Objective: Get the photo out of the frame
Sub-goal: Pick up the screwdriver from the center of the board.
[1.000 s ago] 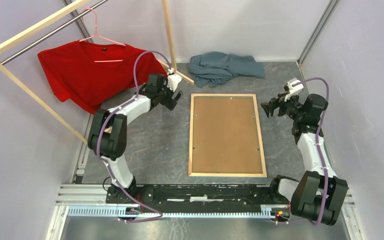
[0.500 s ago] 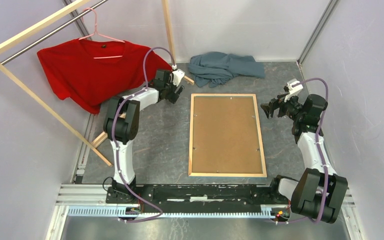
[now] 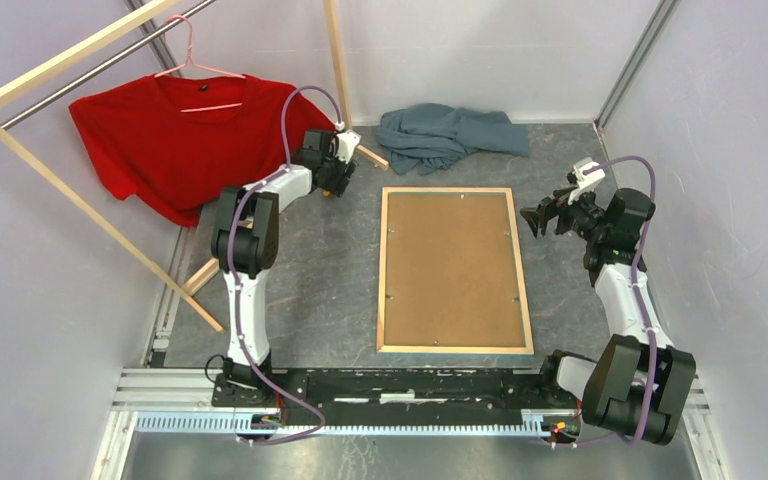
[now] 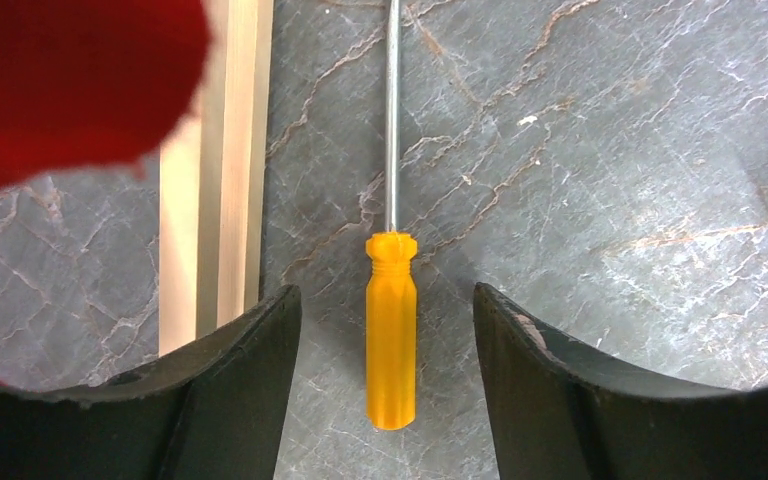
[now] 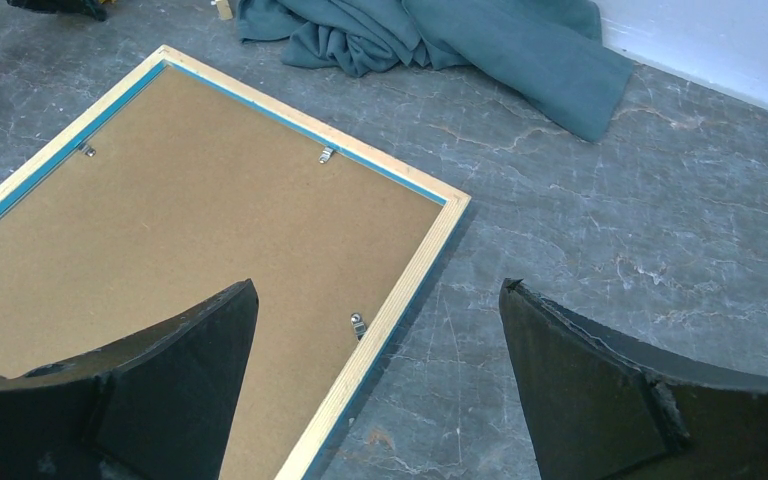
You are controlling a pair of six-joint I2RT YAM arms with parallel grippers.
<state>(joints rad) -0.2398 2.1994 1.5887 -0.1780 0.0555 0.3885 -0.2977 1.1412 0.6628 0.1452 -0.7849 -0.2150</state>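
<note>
Frame (image 3: 455,349) lies flat with its back up in the middle of the grey desk (image 3: 325,290). The brown backing board (image 3: 454,268) sits inside it, under small metal clips (image 5: 358,322). A red shirt (image 3: 160,130) hangs at the far left, and a blue-green cloth (image 3: 445,135) lies crumpled beyond the frame. The right hand (image 3: 540,218) hovers just beside the frame's right edge, its fingers wide apart and empty. The left hand (image 4: 385,300) is low over an orange screwdriver (image 4: 391,350), with its fingers apart on both sides of the handle and not touching it.
</note>
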